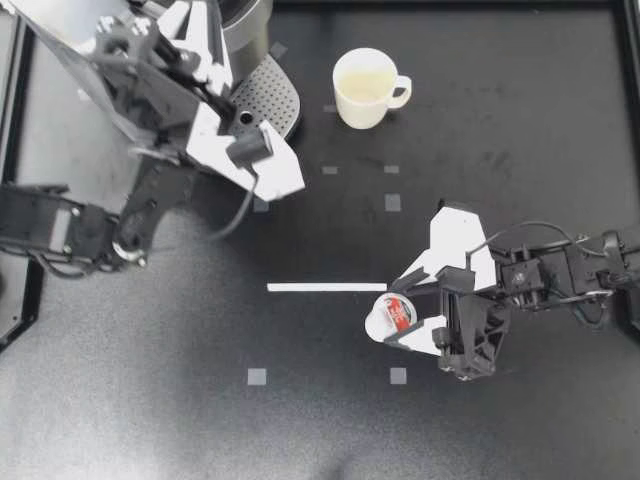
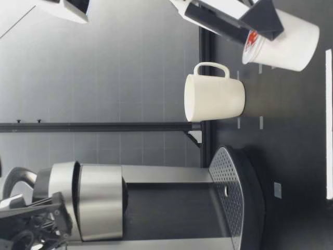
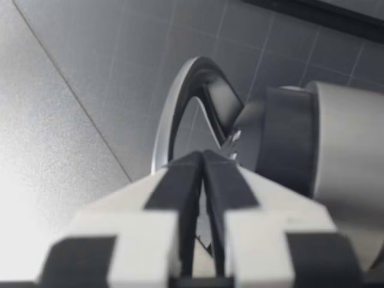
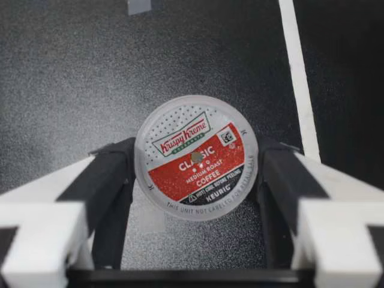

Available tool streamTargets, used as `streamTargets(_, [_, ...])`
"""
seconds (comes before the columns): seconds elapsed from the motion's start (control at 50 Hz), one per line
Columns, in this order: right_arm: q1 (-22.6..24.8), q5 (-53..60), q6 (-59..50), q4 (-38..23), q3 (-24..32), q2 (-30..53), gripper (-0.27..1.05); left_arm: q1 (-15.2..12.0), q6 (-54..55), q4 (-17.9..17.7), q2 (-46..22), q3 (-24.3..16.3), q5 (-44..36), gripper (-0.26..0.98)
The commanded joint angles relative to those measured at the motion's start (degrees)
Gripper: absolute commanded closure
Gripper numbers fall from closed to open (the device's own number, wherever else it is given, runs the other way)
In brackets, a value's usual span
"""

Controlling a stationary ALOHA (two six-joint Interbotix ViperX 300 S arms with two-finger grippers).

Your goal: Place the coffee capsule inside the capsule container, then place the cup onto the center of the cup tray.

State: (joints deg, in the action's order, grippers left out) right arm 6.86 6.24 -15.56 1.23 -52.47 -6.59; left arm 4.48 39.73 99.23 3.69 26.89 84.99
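My right gripper (image 1: 400, 312) is shut on the coffee capsule (image 1: 392, 315), a white pod with a red and white foil lid. In the right wrist view the capsule (image 4: 196, 157) sits between both black pads (image 4: 105, 180), lid facing the camera. The low view shows the capsule (image 2: 291, 44) tilted, low over the table, in my right gripper (image 2: 258, 29). The white cup (image 1: 364, 88) stands upright beside the perforated cup tray (image 1: 268, 97) of the coffee machine (image 1: 245, 30). My left gripper (image 1: 212, 62) is raised by the machine's top, and its fingers (image 3: 183, 180) are shut, pointing at the silver handle arc (image 3: 174, 102).
A white tape strip (image 1: 326, 287) lies on the black table between the arms, with small grey squares (image 1: 392, 202) around it. The table's raised black rim (image 1: 625, 110) runs along the right side. In the low view the cup (image 2: 214, 98) stands beside the tray (image 2: 229, 192).
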Motion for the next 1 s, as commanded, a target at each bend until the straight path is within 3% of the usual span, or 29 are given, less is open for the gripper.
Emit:
streamTargets(0.0, [0.26, 0.7, -0.09, 0.0, 0.88, -0.97, 0.23, -1.41, 0.35, 0.62, 2.55, -1.14, -0.18, 0.59])
streamTargets(0.42, [0.18, 2.37, 0.0, 0.0, 1.41, -1.58, 0.23, -5.71, 4.31, 0.53, 9.76, 0.53, -3.43, 0.59])
streamTargets(0.98, [0.18, 2.81, -0.44, 0.09, 1.93, -1.67, 0.23, -15.73, 25.05, -3.52, 24.08, 7.73, -26.89, 0.59])
